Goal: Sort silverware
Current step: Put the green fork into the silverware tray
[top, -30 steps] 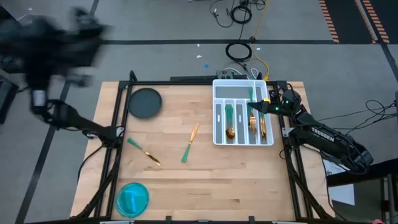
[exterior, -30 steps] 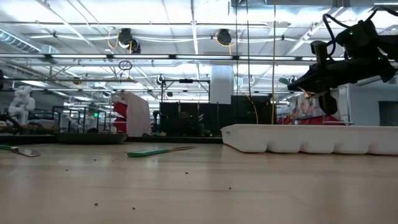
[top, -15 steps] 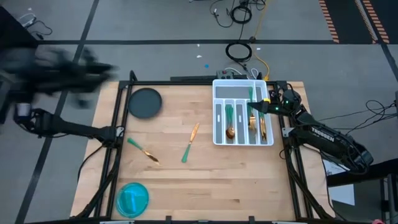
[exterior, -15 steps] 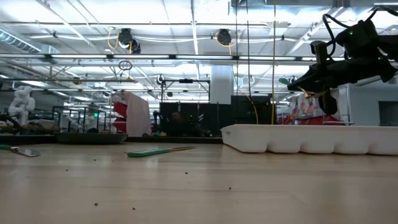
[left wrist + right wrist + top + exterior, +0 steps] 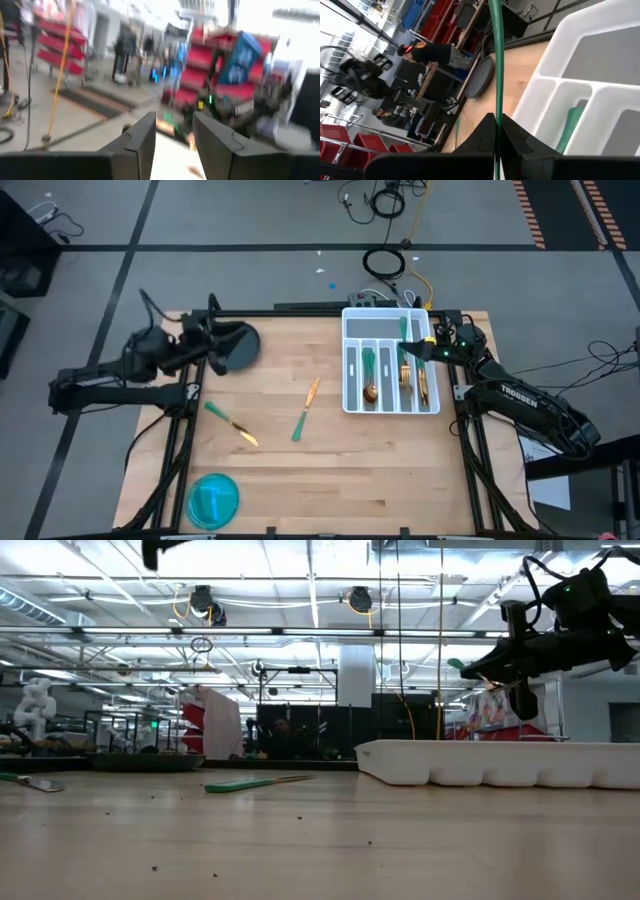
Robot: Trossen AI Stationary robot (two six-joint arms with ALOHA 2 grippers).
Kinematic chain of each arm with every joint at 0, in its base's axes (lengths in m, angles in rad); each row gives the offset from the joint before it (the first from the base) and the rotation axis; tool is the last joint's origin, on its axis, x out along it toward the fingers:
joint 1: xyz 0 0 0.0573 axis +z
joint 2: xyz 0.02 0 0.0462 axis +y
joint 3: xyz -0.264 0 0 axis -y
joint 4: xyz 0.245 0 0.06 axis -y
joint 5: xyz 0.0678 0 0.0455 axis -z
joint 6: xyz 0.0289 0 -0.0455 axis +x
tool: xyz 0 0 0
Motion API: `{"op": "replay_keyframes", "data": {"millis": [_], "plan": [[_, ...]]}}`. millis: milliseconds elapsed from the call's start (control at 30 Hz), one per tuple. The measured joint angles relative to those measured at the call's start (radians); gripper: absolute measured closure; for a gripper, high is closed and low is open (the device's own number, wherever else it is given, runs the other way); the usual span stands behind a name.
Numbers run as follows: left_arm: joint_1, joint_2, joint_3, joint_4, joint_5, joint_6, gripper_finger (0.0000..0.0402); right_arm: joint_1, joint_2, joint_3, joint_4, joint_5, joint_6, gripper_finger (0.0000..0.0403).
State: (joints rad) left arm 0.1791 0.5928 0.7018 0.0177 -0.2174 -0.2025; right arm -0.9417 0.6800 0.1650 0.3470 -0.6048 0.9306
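My right gripper hovers over the white compartmented tray at the table's far right, shut on a piece of silverware whose slim green handle juts out from the fingertips. Several more pieces lie in the tray's slots. Two pieces lie flat on the wood: one at the left and one in the middle. My left gripper is open and holds nothing. It hangs high over the far left of the table, by the dark round plate. My right gripper pinches the green handle between its two fingers. The handle runs across the fingers and sticks out beyond them toward the table's far side. The piece is lifted clear above the tray, roughly level.
A blue round bowl stands at the near left corner. A black frame rail runs along the table's left side and another along the right. People and red racks show in the room behind. Bare wood lies between the loose pieces and the near edge.
My left arm has swung down from high above the floor at the far left, coming in over the table's far left corner by the dark plate, its gripper tipping up toward level. My right gripper and its piece have kept still.
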Motion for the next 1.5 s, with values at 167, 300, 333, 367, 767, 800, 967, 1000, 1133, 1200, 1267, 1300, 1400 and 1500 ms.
{"op": "replay_keyframes", "data": {"millis": [167,300,333,367,767,800,967,1000,1133,1200,1267,1300,1400,1500], "plan": [[0.000,-0.063,-0.218,0.197,-0.050,-0.098,0.0265,-0.003,0.013,0.001,-0.125,0.023,-0.037,0.0403],[0.000,-0.080,-0.265,0.307,-0.051,-0.107,0.0265,-0.013,0.035,-0.048,-0.143,0.044,-0.028,0.0403],[0.000,-0.082,-0.267,0.304,-0.051,-0.107,0.0265,-0.014,0.035,-0.060,-0.122,0.044,-0.026,0.0403],[0.000,-0.082,-0.267,0.302,-0.054,-0.107,0.0265,-0.015,0.034,-0.071,-0.118,0.047,-0.021,0.0403],[0.000,-0.077,-0.268,0.253,-0.111,-0.108,0.0265,-0.016,0.033,-0.145,-0.032,0.053,-0.025,0.0403],[0.000,-0.077,-0.268,0.253,-0.118,-0.107,0.0265,-0.016,0.033,-0.145,-0.032,0.055,-0.027,0.0403],[0.000,-0.078,-0.268,0.255,-0.128,-0.114,0.0265,-0.005,0.028,-0.131,-0.010,0.060,-0.014,0.0403],[0.000,-0.078,-0.268,0.253,-0.128,-0.124,0.0265,0.004,0.025,-0.111,-0.012,0.069,-0.016,0.0403],[0.000,-0.078,-0.268,0.253,-0.128,-0.133,0.0265,0.025,0.016,0.057,-0.152,0.130,-0.091,0.0403],[0.000,-0.078,-0.268,0.253,-0.129,-0.133,0.0265,0.025,0.036,0.155,-0.380,0.153,-0.169,0.0403],[0.000,-0.078,-0.268,0.253,-0.128,-0.133,0.0265,0.028,0.062,0.256,-0.605,0.205,-0.267,0.0403],[0.000,-0.078,-0.268,0.253,-0.128,-0.133,0.0265,0.032,0.075,0.305,-0.700,0.231,-0.318,0.0403],[0.001,-0.077,-0.268,0.252,-0.134,-0.131,0.0265,0.040,0.121,0.407,-0.870,0.321,-0.429,0.0403],[0.002,-0.077,-0.268,0.250,-0.140,-0.131,0.0265,0.038,0.153,0.429,-0.876,0.327,-0.434,0.0403]]}}
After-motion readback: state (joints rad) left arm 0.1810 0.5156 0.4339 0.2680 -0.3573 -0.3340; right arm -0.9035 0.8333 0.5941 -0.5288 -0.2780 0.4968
